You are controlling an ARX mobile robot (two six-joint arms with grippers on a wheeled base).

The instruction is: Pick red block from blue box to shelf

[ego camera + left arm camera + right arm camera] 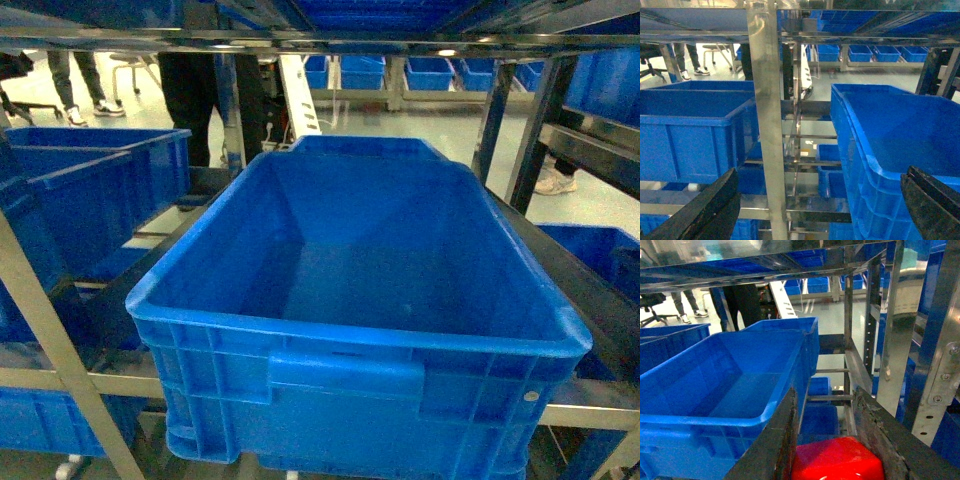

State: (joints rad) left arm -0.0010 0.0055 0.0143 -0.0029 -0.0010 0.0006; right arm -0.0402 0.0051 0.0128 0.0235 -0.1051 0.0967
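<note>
Already the right gripper is clamped on the red block, just right of the blue crate, while the left gripper hangs spread and empty.

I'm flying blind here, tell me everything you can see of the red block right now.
The red block shows only in the right wrist view: glossy, smooth red plastic with rounded edges, its lower part cut off by the frame. It sits between the two dark fingers of the right pincer, which press it on either side. Its stud is not visible. It hangs in front of the shelf, beside the big blue crate.
</note>
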